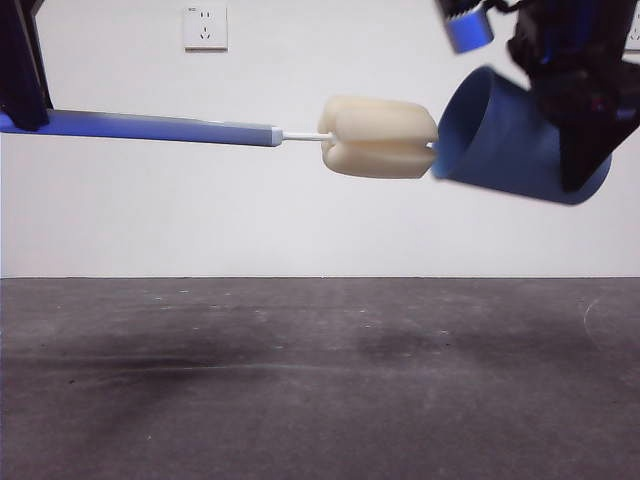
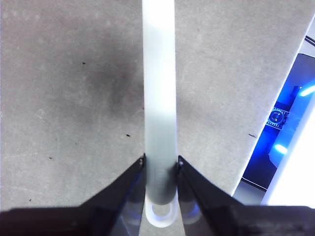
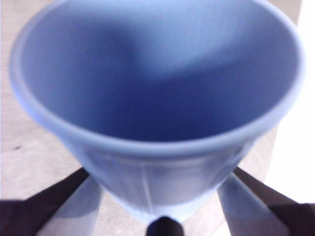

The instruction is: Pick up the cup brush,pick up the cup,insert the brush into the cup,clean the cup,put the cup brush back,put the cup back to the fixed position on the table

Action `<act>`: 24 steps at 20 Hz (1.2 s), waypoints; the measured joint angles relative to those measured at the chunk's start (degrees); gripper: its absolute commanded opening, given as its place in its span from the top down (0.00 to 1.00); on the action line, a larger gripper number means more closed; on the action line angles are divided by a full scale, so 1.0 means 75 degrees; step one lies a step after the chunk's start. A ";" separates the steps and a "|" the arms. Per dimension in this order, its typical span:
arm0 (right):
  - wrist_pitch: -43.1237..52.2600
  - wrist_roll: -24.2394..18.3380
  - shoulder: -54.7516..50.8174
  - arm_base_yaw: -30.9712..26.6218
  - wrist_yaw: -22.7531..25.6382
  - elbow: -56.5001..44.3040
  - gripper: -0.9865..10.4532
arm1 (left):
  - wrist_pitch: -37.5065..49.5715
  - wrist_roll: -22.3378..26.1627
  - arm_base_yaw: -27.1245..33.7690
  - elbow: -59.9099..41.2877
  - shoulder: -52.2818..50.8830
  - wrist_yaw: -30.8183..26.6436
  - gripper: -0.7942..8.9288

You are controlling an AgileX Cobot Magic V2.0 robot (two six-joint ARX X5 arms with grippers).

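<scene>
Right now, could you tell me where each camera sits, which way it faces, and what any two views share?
Front: low at table height, looking level at the wall; brush and cup held aloft by dark arms.
Left wrist: looks down along the brush handle; left pincer grips it.
Right wrist: looks into the cup; right pincer holds its ribbed wall.
Front shares brush and cup with the wrist views.

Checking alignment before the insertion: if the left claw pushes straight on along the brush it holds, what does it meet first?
Probably the cup: the cup brush sponge head sits level at its tilted mouth, held by the left claw. Depth alignment is unclear.
</scene>
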 measured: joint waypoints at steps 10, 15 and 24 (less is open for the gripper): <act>0.0356 -0.0731 0.0402 0.0889 0.0361 0.0000 0.92 | -0.0207 0.0079 -0.0373 0.0000 0.0076 0.0006 0.93; 0.0353 -0.0871 0.0609 0.1352 0.0373 0.0000 0.92 | 0.0079 0.0076 -0.0536 0.0000 0.0586 0.0003 0.93; 0.0527 -0.0935 0.1163 0.2066 0.0495 0.0000 0.92 | 0.0656 -0.0131 -0.0586 0.0000 0.1244 0.0271 0.93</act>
